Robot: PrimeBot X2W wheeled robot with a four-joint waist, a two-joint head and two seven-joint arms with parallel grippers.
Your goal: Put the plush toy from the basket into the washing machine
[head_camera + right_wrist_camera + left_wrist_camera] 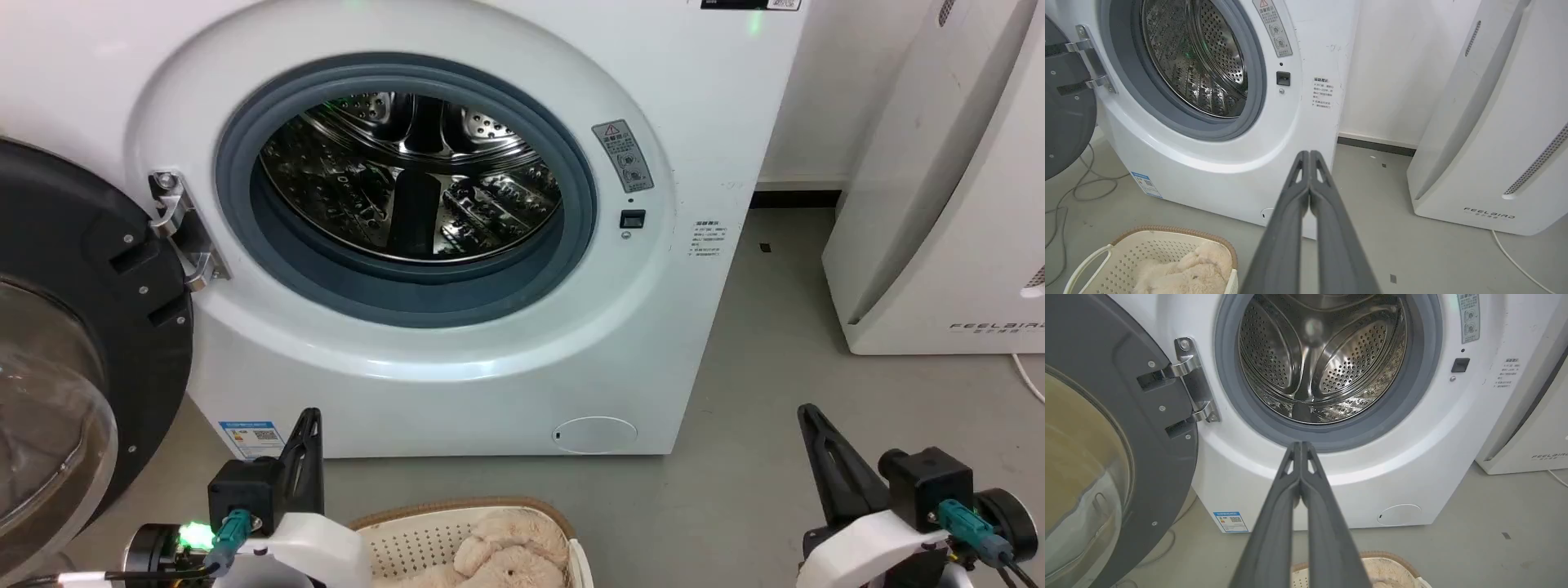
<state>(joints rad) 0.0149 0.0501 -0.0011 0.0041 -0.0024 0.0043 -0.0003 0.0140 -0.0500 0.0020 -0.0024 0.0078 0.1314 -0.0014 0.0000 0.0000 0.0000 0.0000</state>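
So, washing machine (457, 384): it stands open in front of you, and the drum (408, 180) is empty as far as I can see; the toy must pass fully over the grey seal (408, 306), otherwise a limb can hang out on it
White appliance (939, 204): it stands near, at the right of the machine; a wide swing on that side may hit it
Door (73, 269): swung wide open to the left, with its glass low at your left side; a high lift on that side can knock against the black frame
Basket (457, 508): on the floor just before the machine, at the middle of the head view's bottom edge; I judge it is light, so a grip that catches its wall can drag or tip it
Plush toy (510, 555): it lies inside the basket, toward its right side, not yet taken; the fur is soft and thick, so thin fingers may pinch only fluff and the bear can slip down during the lift
Left gripper (1301, 445): fingers pressed together, holding nothing, pointing at the machine above the basket; you must spread them before going down, or they will only push the toy
Right gripper (1309, 153): also pressed together and empty, over bare floor at the right of the basket
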